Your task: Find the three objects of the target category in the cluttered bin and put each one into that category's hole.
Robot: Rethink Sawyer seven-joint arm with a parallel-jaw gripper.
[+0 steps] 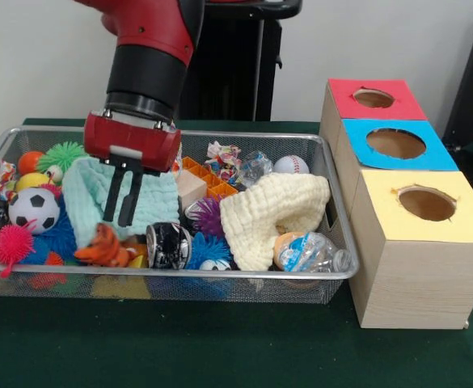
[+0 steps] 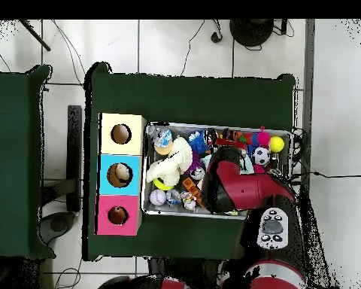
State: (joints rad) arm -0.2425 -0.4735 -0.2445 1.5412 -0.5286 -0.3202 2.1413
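The wire mesh bin (image 1: 220, 275) is full of clutter; it also shows in the overhead view (image 2: 183, 214). The orange tiger (image 1: 103, 245) lies near the bin's front rim, left of a black can (image 1: 169, 244). My gripper (image 1: 123, 198) points down just above and slightly right of the tiger, in front of a mint cloth (image 1: 86, 202). Its fingers are close together and hold nothing. The tan-brown and purple plush animals are hidden. The red-surrounded hole (image 1: 373, 98) is on the far box; it also shows in the overhead view (image 2: 117, 215). In the overhead view my arm (image 2: 240, 184) partly covers the gripper.
A white knitted cloth (image 1: 272, 214), purple spiky ball (image 1: 208, 217), soccer ball (image 1: 32, 208), pink spiky ball (image 1: 11, 241), baseball (image 1: 291, 165) and crumpled plastic bottle (image 1: 309, 252) fill the bin. The blue-surrounded hole (image 1: 395, 143) and yellow-surrounded hole (image 1: 426, 204) are right of it.
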